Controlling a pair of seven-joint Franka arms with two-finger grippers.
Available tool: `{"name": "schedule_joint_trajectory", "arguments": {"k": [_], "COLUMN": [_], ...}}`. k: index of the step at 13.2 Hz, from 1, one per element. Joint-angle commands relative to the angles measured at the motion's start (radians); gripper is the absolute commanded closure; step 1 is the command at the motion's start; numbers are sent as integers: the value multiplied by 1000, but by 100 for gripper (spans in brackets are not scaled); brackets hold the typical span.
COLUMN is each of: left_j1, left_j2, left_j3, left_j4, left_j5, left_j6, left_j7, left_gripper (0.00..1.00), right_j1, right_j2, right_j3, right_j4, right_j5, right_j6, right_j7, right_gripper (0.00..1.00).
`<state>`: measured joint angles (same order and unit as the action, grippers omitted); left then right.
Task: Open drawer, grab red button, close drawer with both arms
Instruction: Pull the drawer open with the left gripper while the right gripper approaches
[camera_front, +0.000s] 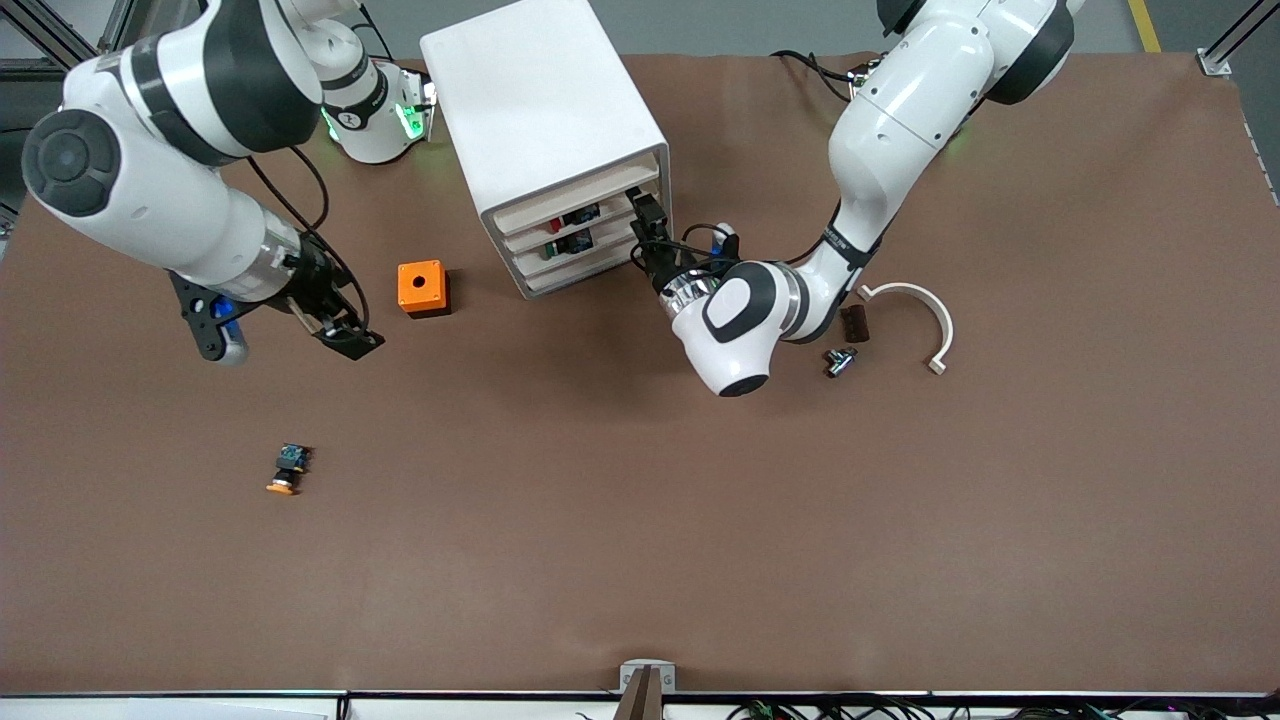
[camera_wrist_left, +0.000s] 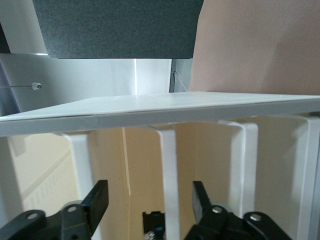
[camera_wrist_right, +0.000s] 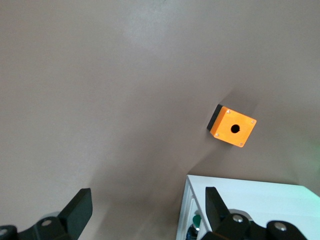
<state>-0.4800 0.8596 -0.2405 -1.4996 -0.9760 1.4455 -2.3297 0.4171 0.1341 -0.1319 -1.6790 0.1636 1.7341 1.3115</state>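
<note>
The tall white cabinet (camera_front: 545, 120) stands at the robots' edge of the table, its stacked drawers all pushed in. My left gripper (camera_front: 648, 222) is at the drawer fronts, at the end toward the left arm, level with the upper drawers. In the left wrist view the left gripper (camera_wrist_left: 150, 200) is open, and its fingers (camera_wrist_left: 100, 200) straddle one white drawer front (camera_wrist_left: 167, 165) without touching it. A dark boxy part (camera_wrist_left: 158, 222) shows inside. The button (camera_front: 578, 214), a red cap on a dark body, lies in an upper drawer. My right gripper (camera_front: 348, 337) hangs open and empty over the table beside the orange box (camera_front: 423, 288).
An orange-capped button (camera_front: 288, 470) lies on the table nearer to the front camera. A white curved piece (camera_front: 941, 311), a small brown block (camera_front: 853, 323) and a small metal part (camera_front: 840, 360) lie toward the left arm's end. The right wrist view shows the orange box (camera_wrist_right: 232, 127).
</note>
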Motion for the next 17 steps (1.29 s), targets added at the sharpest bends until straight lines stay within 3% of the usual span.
{"name": "schedule_joint_trajectory", "arguments": {"k": [1, 2, 7, 10, 12, 17], "left_j1": [-5, -5, -19, -26, -14, 95], "left_j2": [18, 21, 26, 29, 24, 27], "left_j3": [6, 6, 6, 6, 13, 24], "left_j4": [10, 10, 13, 13, 15, 91], "left_j5": [-21, -21, -20, -20, -12, 2], "left_j6": [-16, -16, -10, -10, -11, -11], "left_j7": [-13, -13, -10, -17, -22, -10], "left_gripper": [31, 37, 86, 88, 100, 100], "right_j1": [40, 48, 98, 109, 123, 175], "right_j2": [24, 28, 51, 61, 71, 107], "right_j3": [-9, -9, -9, -9, -9, -9], "right_j4": [9, 9, 9, 9, 12, 9], "right_j5": [16, 16, 30, 59, 60, 60], "right_j6": [25, 38, 87, 114, 134, 179], "right_j7": [64, 84, 170, 192, 218, 261], "right_gripper": [0, 0, 0, 0, 0, 0]}}
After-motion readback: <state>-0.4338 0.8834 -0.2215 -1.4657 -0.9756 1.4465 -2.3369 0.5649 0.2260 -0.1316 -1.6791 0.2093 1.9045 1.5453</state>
